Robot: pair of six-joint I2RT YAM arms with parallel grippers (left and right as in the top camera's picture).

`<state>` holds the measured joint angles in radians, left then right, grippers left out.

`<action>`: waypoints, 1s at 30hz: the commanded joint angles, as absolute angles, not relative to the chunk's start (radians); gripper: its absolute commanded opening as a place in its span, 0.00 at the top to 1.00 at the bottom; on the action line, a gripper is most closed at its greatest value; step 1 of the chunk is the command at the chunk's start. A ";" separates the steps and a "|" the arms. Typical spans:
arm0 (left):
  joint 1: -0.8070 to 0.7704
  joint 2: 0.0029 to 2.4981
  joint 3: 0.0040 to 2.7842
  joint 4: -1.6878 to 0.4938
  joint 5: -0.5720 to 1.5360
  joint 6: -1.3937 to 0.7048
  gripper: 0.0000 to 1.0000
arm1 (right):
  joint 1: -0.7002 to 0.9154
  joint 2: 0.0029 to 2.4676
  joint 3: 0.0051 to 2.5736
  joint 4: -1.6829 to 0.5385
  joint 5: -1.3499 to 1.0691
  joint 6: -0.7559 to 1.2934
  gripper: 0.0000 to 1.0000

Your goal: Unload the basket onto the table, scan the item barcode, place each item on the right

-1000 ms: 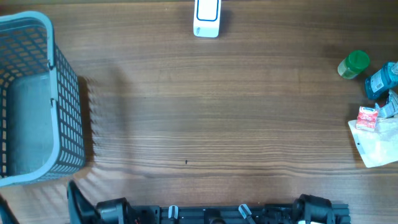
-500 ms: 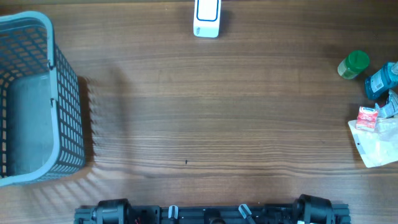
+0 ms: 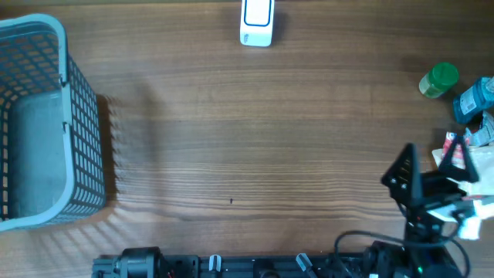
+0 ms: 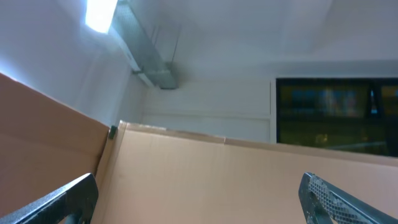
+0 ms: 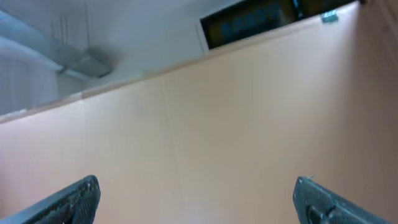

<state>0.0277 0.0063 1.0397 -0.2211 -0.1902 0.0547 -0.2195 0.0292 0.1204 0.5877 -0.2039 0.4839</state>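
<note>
A white barcode scanner (image 3: 256,22) lies at the table's far edge, centre. The items sit at the right edge: a green-capped bottle (image 3: 439,79), a blue packet (image 3: 472,99), a small red-and-white box (image 3: 455,144) and a white plastic bag (image 3: 472,184). My right gripper (image 3: 434,157) hangs open above the table just left of the box and bag, holding nothing. Its wrist view points up at a cardboard wall, with the right gripper (image 5: 196,194) spread wide. The left gripper (image 4: 199,194) is open too, facing cardboard and ceiling; it does not show in the overhead view.
A grey-blue mesh basket (image 3: 77,139) stands at the left edge. The arm bases (image 3: 262,266) line the near edge. Bare wooden table (image 3: 255,147) lies between the basket and the items.
The right arm has come up into the overhead view at the lower right, beside the items. A dark arm part at the lower left a second ago is gone.
</note>
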 commanded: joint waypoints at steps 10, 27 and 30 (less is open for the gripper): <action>0.023 0.006 0.868 -0.178 -0.142 0.029 0.00 | -0.223 0.016 0.054 0.251 -0.068 0.506 0.00; 0.023 0.006 0.839 -0.282 -0.068 0.014 0.00 | -0.223 0.024 0.007 0.010 0.056 0.630 0.00; 0.023 0.006 0.839 -0.334 -0.063 0.014 0.00 | -0.223 0.027 0.007 0.010 0.055 0.632 0.00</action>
<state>0.0277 0.0067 0.8448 -0.2867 -0.0826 0.0231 -0.2195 0.0261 0.0132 0.0013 0.0319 0.6132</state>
